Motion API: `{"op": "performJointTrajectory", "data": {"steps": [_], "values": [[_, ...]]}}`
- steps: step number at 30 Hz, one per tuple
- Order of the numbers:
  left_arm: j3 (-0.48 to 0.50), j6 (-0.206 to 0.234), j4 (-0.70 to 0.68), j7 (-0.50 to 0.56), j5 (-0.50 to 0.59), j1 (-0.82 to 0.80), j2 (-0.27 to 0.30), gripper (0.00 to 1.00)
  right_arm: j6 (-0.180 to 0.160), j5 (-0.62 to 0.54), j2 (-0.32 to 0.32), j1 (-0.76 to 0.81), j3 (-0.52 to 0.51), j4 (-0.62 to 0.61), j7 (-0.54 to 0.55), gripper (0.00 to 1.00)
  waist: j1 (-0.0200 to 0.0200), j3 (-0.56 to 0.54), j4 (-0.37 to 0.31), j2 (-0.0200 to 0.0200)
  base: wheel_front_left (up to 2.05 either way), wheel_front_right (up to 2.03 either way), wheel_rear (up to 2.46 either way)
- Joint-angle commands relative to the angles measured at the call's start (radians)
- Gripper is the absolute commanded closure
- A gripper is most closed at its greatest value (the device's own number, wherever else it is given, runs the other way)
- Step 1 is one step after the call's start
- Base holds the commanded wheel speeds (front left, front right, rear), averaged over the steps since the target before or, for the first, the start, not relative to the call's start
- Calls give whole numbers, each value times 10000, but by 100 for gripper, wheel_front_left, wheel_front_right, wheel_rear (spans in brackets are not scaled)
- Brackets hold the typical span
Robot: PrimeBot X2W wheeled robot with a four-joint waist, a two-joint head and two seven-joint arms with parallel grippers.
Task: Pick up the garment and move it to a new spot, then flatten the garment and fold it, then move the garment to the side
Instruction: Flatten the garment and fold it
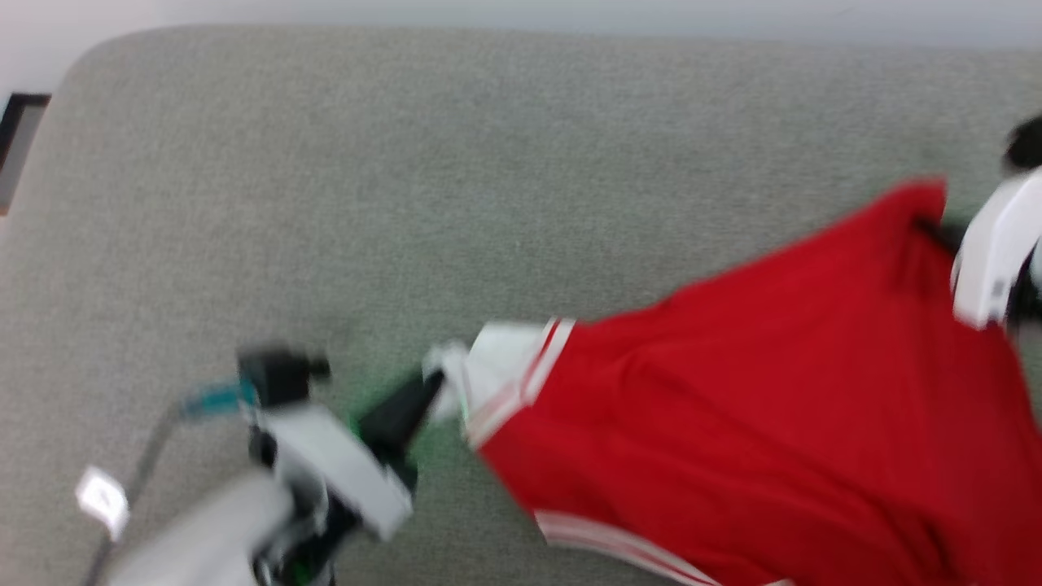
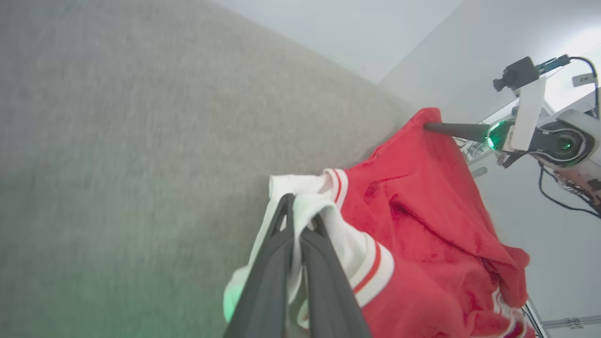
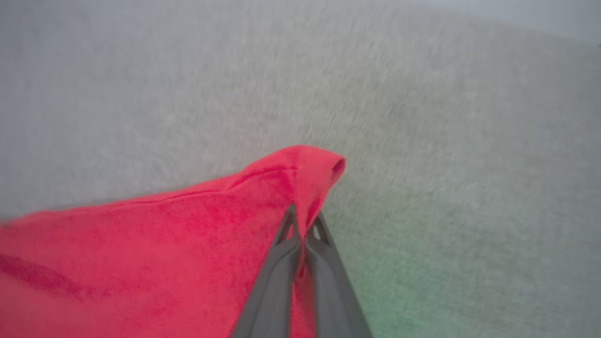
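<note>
two-handed lift: the left gripper (image 2: 300, 213) pinches the white sleeve (image 2: 293, 184) of a red shirt (image 1: 733, 391), while the right gripper (image 3: 304, 223) is clamped on a red corner. the cloth hangs between them over a grey cushion (image 1: 407, 163). this looks like the carry to a new spot. the next move likely calls for lowering both ends evenly, keeping the cloth taut so it lands flat.

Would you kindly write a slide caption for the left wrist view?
Left gripper shut on the white sleeve of the garment; right gripper pinches its far red corner.
</note>
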Motion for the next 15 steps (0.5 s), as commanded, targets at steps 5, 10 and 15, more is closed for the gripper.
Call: {"op": "performJointTrajectory", "data": {"steps": [5,10,15], "values": [[856,26,395,689,-757,-2408,2,100,-10,-166,1016,-1786,-1459,1978,-1250,100,0,-185,-444,-1,0,0,0],[1839,30,1969,1559,-1320,-5261,-171,100,-10,-853,1759,-4103,-2354,3573,-2104,100,0,175,-952,-1,0,0,0],[2738,428,4127,1375,-1091,-8432,-570,100,-15,-1668,2083,-6415,-3095,4898,-3555,100,0,554,-1372,-1,0,0,0]]}}
